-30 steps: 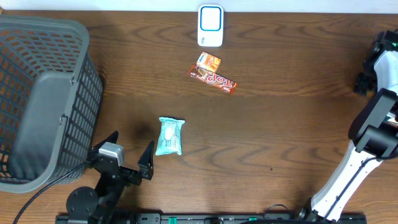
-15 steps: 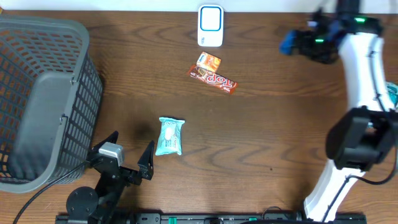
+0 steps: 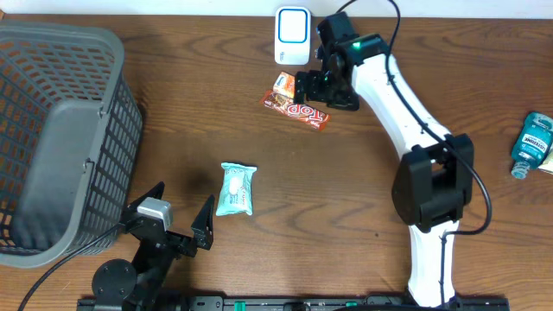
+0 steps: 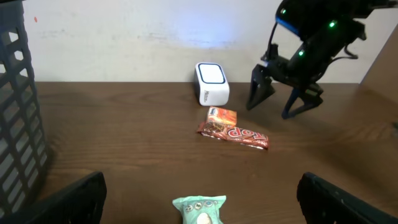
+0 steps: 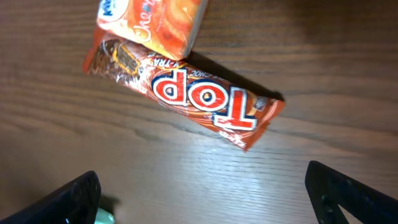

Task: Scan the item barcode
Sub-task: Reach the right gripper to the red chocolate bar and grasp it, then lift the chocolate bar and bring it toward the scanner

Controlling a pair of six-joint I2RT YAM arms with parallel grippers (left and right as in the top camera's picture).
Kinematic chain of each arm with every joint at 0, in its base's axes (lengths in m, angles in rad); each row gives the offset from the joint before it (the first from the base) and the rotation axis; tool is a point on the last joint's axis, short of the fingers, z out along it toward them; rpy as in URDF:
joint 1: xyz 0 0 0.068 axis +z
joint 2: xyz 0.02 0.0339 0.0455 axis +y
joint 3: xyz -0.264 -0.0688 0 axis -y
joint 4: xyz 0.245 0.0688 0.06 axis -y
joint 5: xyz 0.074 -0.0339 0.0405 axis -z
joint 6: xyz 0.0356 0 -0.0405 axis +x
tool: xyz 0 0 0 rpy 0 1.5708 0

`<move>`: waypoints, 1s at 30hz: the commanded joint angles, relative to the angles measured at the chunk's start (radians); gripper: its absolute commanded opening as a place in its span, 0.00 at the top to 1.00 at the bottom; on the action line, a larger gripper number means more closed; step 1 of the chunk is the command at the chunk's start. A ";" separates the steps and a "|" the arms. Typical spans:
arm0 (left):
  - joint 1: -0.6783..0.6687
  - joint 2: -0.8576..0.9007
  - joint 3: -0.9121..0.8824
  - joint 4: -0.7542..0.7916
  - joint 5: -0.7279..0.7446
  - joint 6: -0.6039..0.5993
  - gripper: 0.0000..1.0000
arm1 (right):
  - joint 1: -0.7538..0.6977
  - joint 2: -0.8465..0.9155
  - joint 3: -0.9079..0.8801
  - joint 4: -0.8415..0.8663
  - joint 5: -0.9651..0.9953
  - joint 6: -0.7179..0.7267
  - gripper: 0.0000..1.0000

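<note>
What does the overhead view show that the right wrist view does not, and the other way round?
Only overhead: the grey basket, the white scanner, the blue bottle and the open left gripper. Only right wrist: nothing new, just the wrapper's lettering up close, framed by the open right gripper. Both: the TOP bar with the orange pack touching one end.

Looking down through my right wrist camera, I see a red-orange foil-wrapped chocolate bar [image 5: 186, 99] printed "TOP", lying flat and diagonal on the dark brown wooden table [image 5: 311, 56]. A small orange cardboard packet [image 5: 155, 22] sits at the top edge, its lower corner overlapping the bar's upper left end. My right gripper [image 5: 208, 199] hangs above with its black fingertips [image 5: 74, 199] spread wide into the bottom corners, touching nothing. A pale green scrap [image 5: 103, 217] peeks in beside the left-hand tip.
</note>
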 commanded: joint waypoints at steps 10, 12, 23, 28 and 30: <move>-0.004 -0.003 -0.001 0.002 0.013 -0.013 0.02 | 0.005 0.230 0.000 0.050 0.025 0.398 0.28; -0.004 -0.003 -0.001 0.002 0.013 -0.013 0.02 | 0.004 0.255 0.000 0.048 0.033 0.397 0.58; -0.004 -0.003 -0.001 0.002 0.013 -0.013 0.02 | -0.059 0.192 0.002 -0.330 -0.302 0.276 0.99; -0.004 -0.003 -0.001 0.002 0.013 -0.013 0.02 | -0.131 0.173 -0.003 -0.617 -0.609 0.212 0.98; -0.004 -0.003 -0.001 0.002 0.013 -0.013 0.02 | -0.154 0.173 -0.003 -0.618 -0.733 0.109 0.98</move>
